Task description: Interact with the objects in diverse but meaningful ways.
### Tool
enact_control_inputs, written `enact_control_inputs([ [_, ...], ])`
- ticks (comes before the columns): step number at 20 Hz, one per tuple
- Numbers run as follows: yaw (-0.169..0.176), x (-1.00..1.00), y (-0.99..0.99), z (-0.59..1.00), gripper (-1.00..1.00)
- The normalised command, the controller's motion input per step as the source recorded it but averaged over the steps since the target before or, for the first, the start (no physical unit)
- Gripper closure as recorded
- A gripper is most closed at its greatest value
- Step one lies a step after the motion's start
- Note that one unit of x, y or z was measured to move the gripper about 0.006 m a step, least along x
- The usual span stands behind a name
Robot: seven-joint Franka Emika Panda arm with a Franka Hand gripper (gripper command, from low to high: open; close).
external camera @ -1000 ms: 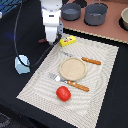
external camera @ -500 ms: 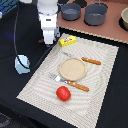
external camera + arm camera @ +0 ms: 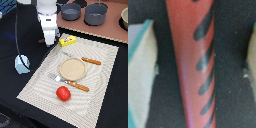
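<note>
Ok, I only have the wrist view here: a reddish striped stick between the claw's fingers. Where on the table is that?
Observer: The claw hangs low over the dark tabletop, just off the striped mat's far corner on the exterior view's left.
Operator: Anything close by?
Observer: The yellow block lies right beside it, on the mat's far edge.
Operator: And the tomato?
Observer: The red ball sits well apart, on the mat's near part.

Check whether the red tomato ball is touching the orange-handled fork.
Apart. In the exterior view, the red tomato ball lies on the striped mat with a plain strip of mat showing between it and the orange-handled fork just above it.
</note>
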Motion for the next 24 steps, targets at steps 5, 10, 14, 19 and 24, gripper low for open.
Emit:
enact_control_inputs([
  [5,0.039,-0.05,0.00,-0.15,1.00],
  [10,0.042,-0.05,0.00,0.01,1.00],
  [14,0.001,-0.04,0.01,0.78,1.00],
  [19,-0.013,0.37,0.05,1.00,1.00],
  [24,-0.050,0.88,0.00,0.96,1.00],
])
